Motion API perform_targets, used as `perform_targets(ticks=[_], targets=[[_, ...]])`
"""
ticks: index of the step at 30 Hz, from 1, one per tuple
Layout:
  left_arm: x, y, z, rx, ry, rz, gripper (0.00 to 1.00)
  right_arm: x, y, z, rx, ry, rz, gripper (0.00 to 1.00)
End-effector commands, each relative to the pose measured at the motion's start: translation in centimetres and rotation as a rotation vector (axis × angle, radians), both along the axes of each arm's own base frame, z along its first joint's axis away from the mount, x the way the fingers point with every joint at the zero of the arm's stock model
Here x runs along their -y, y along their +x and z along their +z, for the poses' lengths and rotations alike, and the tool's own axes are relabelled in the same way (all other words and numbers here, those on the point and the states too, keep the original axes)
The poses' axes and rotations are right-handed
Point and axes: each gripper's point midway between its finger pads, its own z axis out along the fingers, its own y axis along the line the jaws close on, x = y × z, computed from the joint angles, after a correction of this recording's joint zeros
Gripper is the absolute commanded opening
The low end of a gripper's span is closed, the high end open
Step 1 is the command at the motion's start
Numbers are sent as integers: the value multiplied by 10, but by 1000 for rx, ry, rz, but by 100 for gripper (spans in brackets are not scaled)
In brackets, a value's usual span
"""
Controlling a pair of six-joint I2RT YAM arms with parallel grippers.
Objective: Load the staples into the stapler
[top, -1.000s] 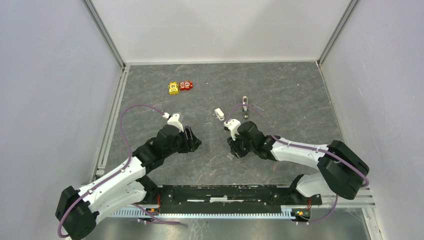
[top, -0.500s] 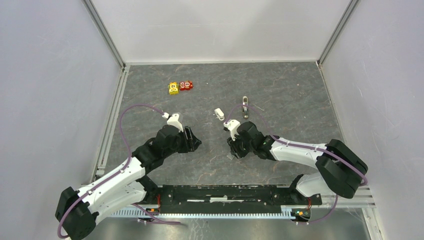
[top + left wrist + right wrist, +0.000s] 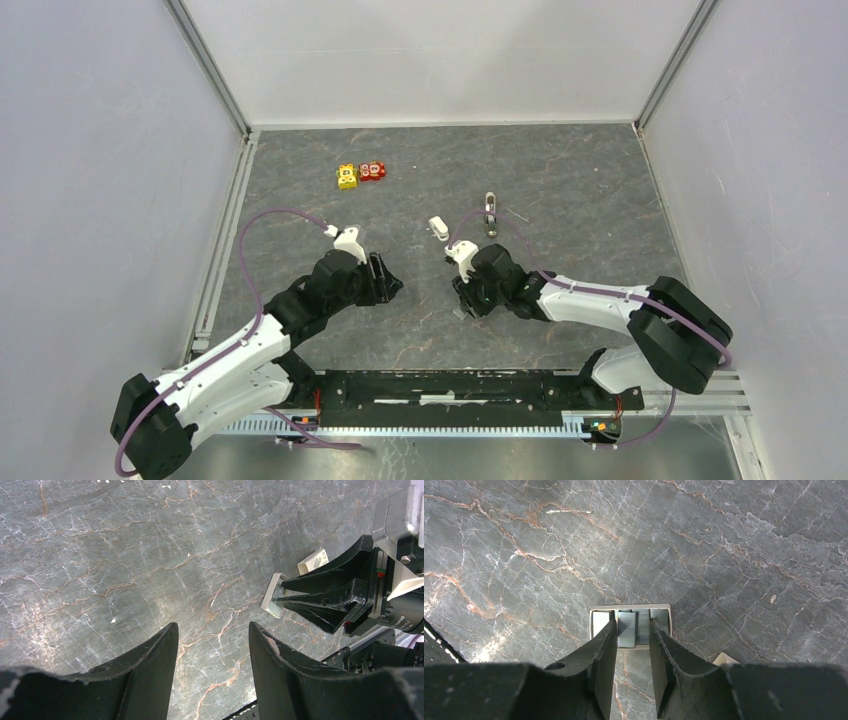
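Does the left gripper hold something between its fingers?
No, the left gripper has its fingers apart, and only the table shows between them.

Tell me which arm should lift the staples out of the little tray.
Right. The right gripper has its jaws astride the grey staples in the cream tray; the left gripper hangs open and empty, off to the side.

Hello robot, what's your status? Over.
Left gripper open, empty. Right gripper part open astride staples in their box. Blocks far back, not in the way.
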Motion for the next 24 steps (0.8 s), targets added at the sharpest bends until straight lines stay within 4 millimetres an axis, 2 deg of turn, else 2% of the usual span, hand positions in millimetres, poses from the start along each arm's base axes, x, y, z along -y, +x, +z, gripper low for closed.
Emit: perform_targets(ticks=[1,9,19,24], targets=[[-1,4,5,20,-14,30,61,-12,14,15,68,9,4,36],[-2,5,7,25,-15,35,61,-5,14,12,104,-53,-12,29],[-3,5,12,34,-12,34,61,-3,8,4,85,-53,-8,30],[-5,4,13,36,-12,40,62,-3,8,6,86,-49,-9,24]])
